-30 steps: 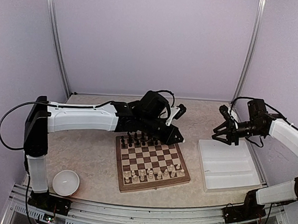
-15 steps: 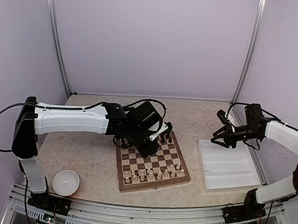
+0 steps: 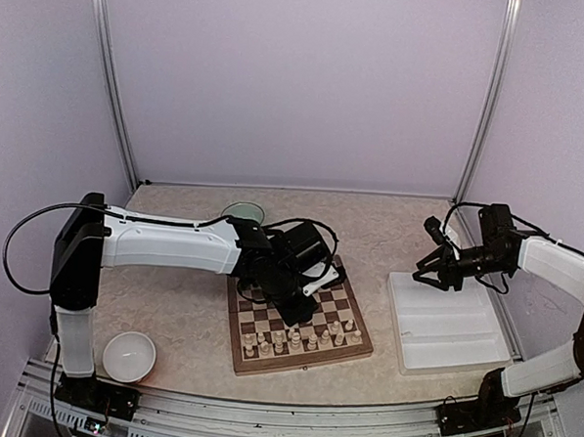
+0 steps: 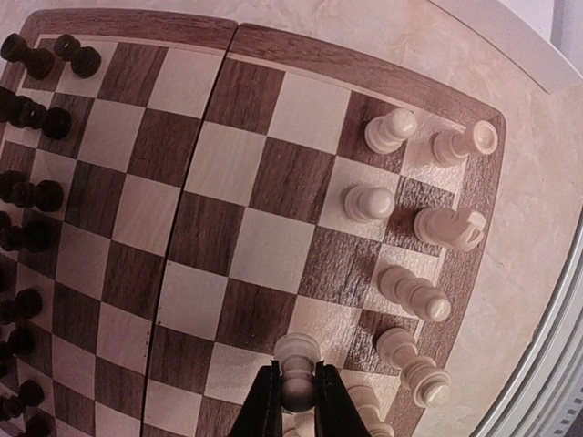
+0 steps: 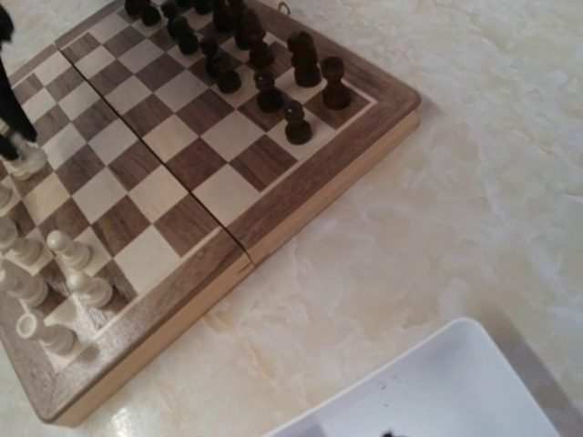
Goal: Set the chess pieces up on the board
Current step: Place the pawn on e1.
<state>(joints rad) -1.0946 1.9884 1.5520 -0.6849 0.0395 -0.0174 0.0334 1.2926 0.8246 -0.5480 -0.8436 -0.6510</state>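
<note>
While left claw [image 4: 296, 378] clenches a cream piece [image 4: 297, 350] over the board [image 4: 264, 173], a tilted release could topple the cream neighbours [image 4: 414, 293] just beside it; right claw [image 3: 436, 268] open, empty.

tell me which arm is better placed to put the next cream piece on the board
Left. The left gripper is shut on a cream piece right at the board, beside the other cream pieces. The right gripper hangs open near the white tray, off the board.
</note>
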